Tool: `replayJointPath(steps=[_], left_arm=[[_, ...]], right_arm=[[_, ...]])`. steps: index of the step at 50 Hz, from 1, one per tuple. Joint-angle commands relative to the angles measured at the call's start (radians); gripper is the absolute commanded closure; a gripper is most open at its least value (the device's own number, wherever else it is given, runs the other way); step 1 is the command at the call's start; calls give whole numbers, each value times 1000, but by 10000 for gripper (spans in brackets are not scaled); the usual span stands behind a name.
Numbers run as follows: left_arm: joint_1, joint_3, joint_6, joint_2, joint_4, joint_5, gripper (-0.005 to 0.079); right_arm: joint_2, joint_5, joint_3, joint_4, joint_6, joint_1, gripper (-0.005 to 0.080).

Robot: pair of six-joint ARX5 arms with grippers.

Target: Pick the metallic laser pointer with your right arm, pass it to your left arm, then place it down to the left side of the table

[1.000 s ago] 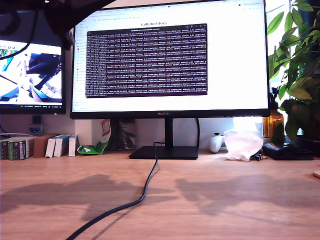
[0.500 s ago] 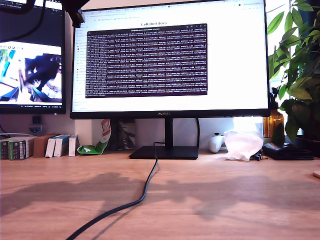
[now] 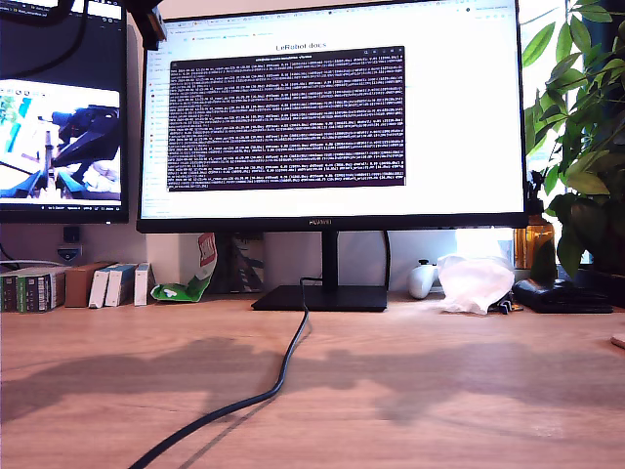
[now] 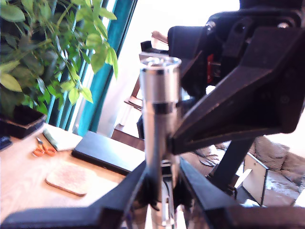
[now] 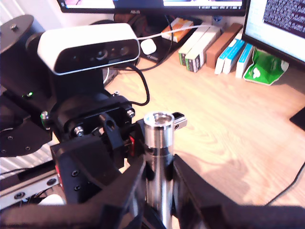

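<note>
Two grippers on one laser pointer (image 4: 159, 119) | my first gripper (image 4: 159, 191) clamped on it | my second gripper (image 5: 159, 183) clamped too | above table (image 5: 224, 129)

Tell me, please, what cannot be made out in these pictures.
- Exterior view: the laser pointer and all but part of one gripper are outside the picture; only shadows fall on the table.
- First wrist view: the metallic laser pointer is blurred, its lower end hidden by gripper fingers.
- Second wrist view: the pointer's lower end is cut off.
</note>
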Motion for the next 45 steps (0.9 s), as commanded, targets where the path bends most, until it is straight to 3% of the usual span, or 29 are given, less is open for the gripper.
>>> replayJointPath(steps=[1, 12, 23, 39, 45], left_arm=[[2, 0, 22, 11, -3, -14, 764], [2, 0, 45, 11, -3, -32, 764], [34, 0, 105, 11, -26, -70, 764], [173, 0, 227, 11, -185, -79, 764], [232, 0, 251, 11, -248, -83, 764]], right_arm=[[-19, -16, 10, 40, 1, 14, 656], [-19, -16, 10, 37, -30, 13, 514], [-28, -14, 10, 22, -67, 0, 514], [-73, 5, 10, -49, -85, -100, 527], [-80, 61, 10, -111, -85, -146, 629]])
